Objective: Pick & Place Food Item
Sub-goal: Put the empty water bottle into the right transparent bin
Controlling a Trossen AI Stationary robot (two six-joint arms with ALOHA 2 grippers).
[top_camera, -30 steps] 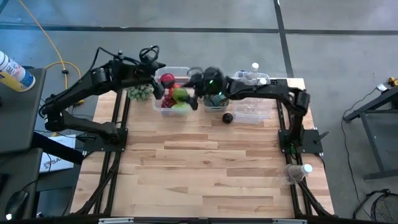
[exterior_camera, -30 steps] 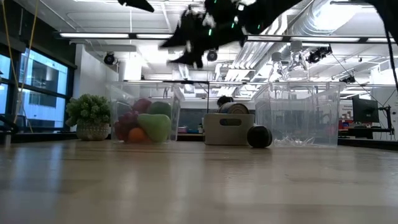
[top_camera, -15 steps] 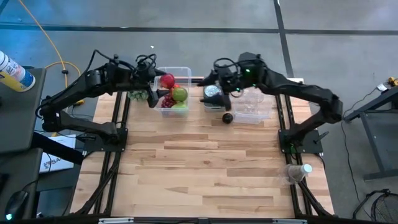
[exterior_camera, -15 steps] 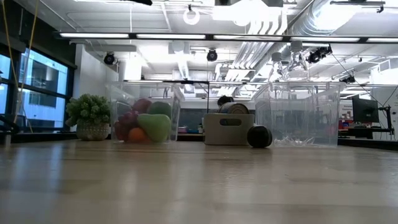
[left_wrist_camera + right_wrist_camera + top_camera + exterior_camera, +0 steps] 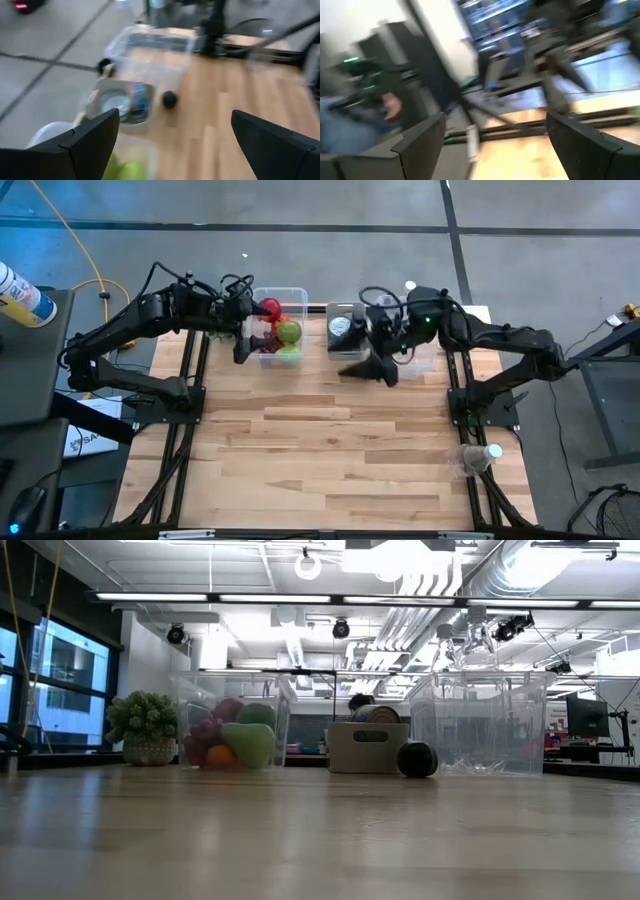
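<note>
Nothing was held yet: both the left gripper [image 5: 240,348] and right gripper [image 5: 368,370] were spread wide, the fruit [image 5: 279,332] was piled in the clear bin [image 5: 296,293], and the right arm was withdrawing up and away.

My right wrist view is motion-blurred beyond reading; in my high view the right pincer [image 5: 362,370] hides the small dark ball.
</note>
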